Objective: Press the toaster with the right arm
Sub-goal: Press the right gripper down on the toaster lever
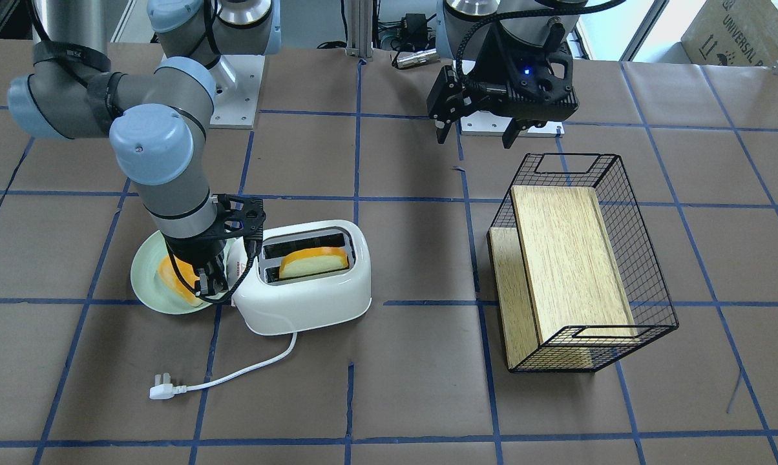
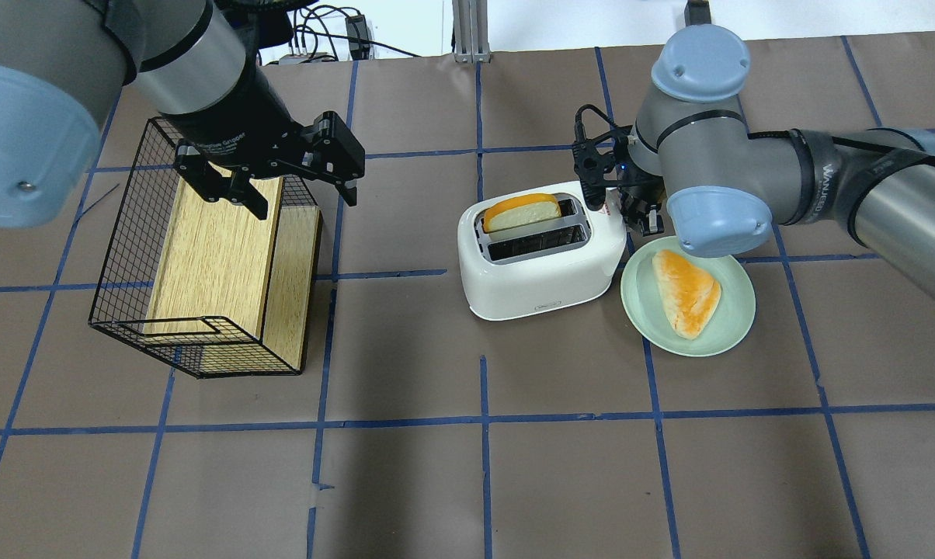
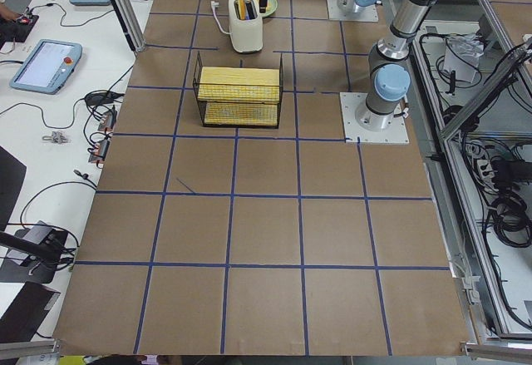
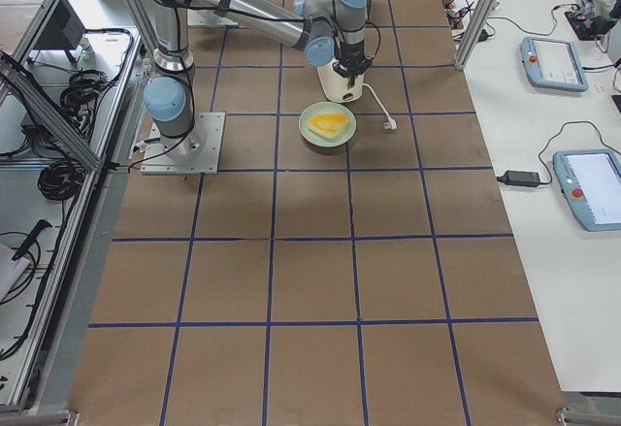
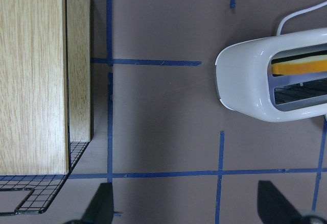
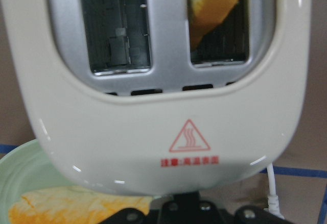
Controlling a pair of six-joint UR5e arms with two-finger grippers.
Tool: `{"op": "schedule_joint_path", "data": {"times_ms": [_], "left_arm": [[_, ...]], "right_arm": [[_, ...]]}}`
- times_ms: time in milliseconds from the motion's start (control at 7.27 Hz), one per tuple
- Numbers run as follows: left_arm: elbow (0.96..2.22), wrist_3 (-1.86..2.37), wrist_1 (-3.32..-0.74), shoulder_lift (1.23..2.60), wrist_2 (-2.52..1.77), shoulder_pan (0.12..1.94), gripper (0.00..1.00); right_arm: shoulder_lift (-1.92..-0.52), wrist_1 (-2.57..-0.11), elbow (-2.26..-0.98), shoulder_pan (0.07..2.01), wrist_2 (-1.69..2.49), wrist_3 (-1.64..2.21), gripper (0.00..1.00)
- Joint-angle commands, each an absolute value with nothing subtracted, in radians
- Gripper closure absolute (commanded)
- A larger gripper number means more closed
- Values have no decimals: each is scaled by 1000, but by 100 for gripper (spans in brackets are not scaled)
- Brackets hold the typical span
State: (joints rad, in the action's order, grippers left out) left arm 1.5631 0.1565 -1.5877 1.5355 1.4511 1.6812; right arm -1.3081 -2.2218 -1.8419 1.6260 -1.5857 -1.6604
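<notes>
**Right pincer at the toaster's end, press not yet made**

Front-facing view: the toaster (image 1: 305,287) is seen on the table (image 1: 415,387) with a bread slice (image 1: 315,261) in one slot. The right pincer (image 1: 211,281) is held low at its end, over the green plate (image 1: 142,281). Whether it is clenched cannot be told. The left pincer (image 1: 476,132) is released and empty, well apart near the wire basket (image 1: 583,258).

Overhead view: the lever is hidden. A straight downward push is judged best, so the body is not slid.

Right wrist view: the plate rim is just beside the toaster, so sideways room is judged small.
</notes>
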Motion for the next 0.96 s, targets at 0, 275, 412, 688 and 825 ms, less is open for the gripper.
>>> {"op": "schedule_joint_path", "data": {"times_ms": [0, 275, 412, 688, 825], "left_arm": [[1563, 156, -1588, 1536, 1451, 1681, 0], [1563, 156, -1588, 1536, 1451, 1681, 0], [1563, 156, -1588, 1536, 1451, 1681, 0], [1563, 156, -1588, 1536, 1451, 1681, 0], [1563, 156, -1588, 1536, 1451, 1681, 0]], "right_arm": [[-1289, -2243, -1848, 1626, -1583, -1670, 87], [-1285, -2252, -1848, 1625, -1585, -1667, 89], [-1284, -2250, -1848, 1624, -1586, -1667, 89], [-1284, -2250, -1850, 1624, -1586, -1666, 89], [-1282, -2250, -1850, 1624, -1583, -1666, 90]]}}
